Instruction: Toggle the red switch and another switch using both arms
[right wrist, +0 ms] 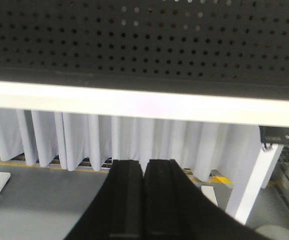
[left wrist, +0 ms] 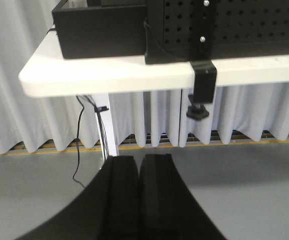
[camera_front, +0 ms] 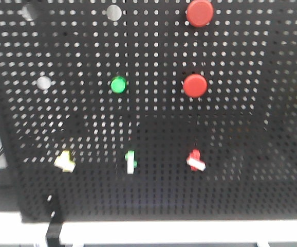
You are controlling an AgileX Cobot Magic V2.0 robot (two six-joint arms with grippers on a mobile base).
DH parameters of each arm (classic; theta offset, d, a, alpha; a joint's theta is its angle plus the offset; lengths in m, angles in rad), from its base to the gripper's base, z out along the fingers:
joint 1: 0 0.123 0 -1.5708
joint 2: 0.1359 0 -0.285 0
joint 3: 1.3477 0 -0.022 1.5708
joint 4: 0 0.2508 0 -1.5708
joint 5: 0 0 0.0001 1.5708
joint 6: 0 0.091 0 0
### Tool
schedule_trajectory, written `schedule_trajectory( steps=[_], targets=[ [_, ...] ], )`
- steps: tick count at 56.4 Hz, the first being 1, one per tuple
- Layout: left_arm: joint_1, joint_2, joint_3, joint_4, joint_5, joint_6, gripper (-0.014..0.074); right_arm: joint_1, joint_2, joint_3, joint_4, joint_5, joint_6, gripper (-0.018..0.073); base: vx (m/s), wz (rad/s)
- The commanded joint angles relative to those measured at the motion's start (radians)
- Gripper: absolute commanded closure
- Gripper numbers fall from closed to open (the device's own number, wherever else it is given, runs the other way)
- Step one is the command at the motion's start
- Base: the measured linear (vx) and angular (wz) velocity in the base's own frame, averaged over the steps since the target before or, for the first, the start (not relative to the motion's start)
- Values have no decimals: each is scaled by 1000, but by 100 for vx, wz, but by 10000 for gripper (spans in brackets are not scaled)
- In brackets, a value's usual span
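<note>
**A:** Where is the red switch (camera_front: 195,160)?

**B:** On the bottom row of the black pegboard (camera_front: 241,128), with its white lever slanting down to the right. Neither wrist view shows it. It lies above and ahead of the right gripper (right wrist: 144,200), which hangs below the white table edge (right wrist: 134,102).

**A:** And the other one?

**B:** The pale yellow switch (camera_front: 65,161) sits on the same row, with a green toggle (camera_front: 131,161) between the two. It is likewise up and forward of the left gripper (left wrist: 139,195), beyond the black clamp (left wrist: 203,85).

**A:** The fingers?

**B:** Both pairs are pressed together with nothing between them.

**A:** So which step is this?

**B:** I judge the approach hasn't begun, since neither switch is touched. Next, each arm needs to rise past the tabletop and move forward to the board. Then it must bring a closed fingertip against its own stubby lever. The levers are tiny, so a small misaim would hit bare pegboard or the green toggle.
</note>
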Motion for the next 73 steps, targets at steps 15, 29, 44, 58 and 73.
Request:
schedule_trajectory(
  steps=[15, 29, 44, 58, 73],
  targets=[
    [1, -20, 19, 1, -76, -4, 594, -5, -10, 5, -13, -77, -6, 566, 18, -1],
    [1, -20, 19, 1, -76, -4, 594, -5, -10, 5, -13, -77, -6, 566, 8, 0],
    [1, -20, 19, 3, -76, 0, 594, -5, -10, 5, -13, -77, -6, 566, 2, 0],
    [1, -20, 19, 208, -78, 114, 594, -5, -10, 5, -36, -110, 1, 566, 0, 0],
    [1, -20, 19, 310, -112, 111, 594, -5, -10, 5, -37, -188, -1, 566, 0, 0]
  ],
)
